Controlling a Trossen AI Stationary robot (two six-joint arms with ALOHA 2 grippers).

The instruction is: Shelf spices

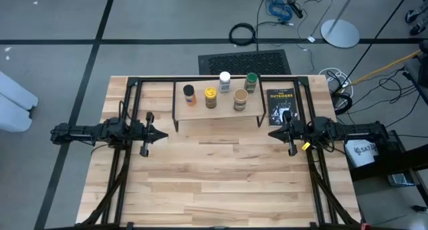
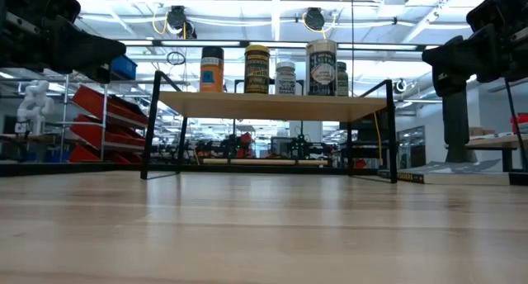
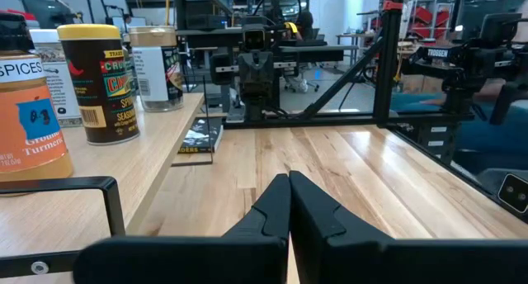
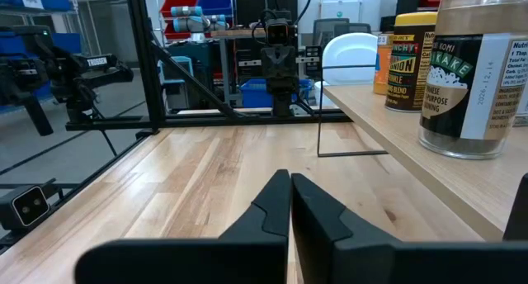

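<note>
The shelf [image 1: 217, 108] stands on thin black legs at the table's far middle. Several spice jars stand upright on its board: a dark-lidded orange one [image 1: 189, 93], a yellow-lidded one [image 1: 210, 97], a white-lidded one [image 1: 225, 81], a green-lidded one [image 1: 251, 81] and a tan-lidded one [image 1: 241, 98]. The low view shows them in a row on the shelf board [image 2: 272, 105]. My left gripper [image 1: 166, 136] is shut and points level at the table's middle from the left, short of the shelf. My right gripper [image 1: 272, 131] is shut and faces it from the right. Neither holds anything.
A black book with orange lettering [image 1: 281, 106] lies flat on the table right of the shelf, just beyond my right gripper. Black frame rails run along both table sides. The bare butcher-block top [image 1: 221, 183] spreads between the arms and toward the near edge.
</note>
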